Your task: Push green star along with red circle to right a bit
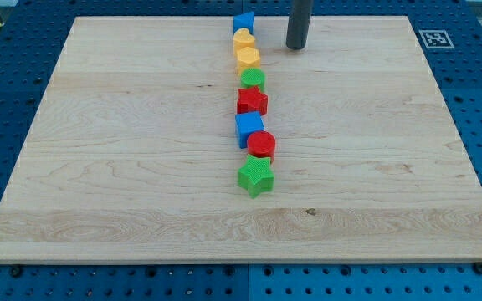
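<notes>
The green star lies at the bottom end of a column of blocks near the middle of the wooden board. The red circle sits just above it, touching it. My tip is at the view's top, right of the column's upper end, far from both blocks. It touches no block.
Above the red circle the column runs upward: a blue cube, a red star, a green circle, a yellow hexagon, a yellow heart and a blue block at the board's top edge.
</notes>
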{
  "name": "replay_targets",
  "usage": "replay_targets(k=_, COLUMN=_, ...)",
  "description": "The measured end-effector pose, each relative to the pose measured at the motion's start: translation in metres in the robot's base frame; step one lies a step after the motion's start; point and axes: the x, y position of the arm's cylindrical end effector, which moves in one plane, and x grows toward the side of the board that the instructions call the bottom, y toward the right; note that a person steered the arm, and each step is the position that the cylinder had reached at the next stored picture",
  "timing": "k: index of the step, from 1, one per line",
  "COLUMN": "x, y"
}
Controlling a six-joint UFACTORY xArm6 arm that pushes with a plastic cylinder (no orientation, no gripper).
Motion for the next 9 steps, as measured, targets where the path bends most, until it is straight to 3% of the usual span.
replay_targets(k=3, x=0.029, y=0.008)
replay_targets(k=5, x=0.153, y=0.058)
replay_targets(k=7, x=0.274, y=0.063)
replay_targets(k=9, x=0.316, y=-0.009)
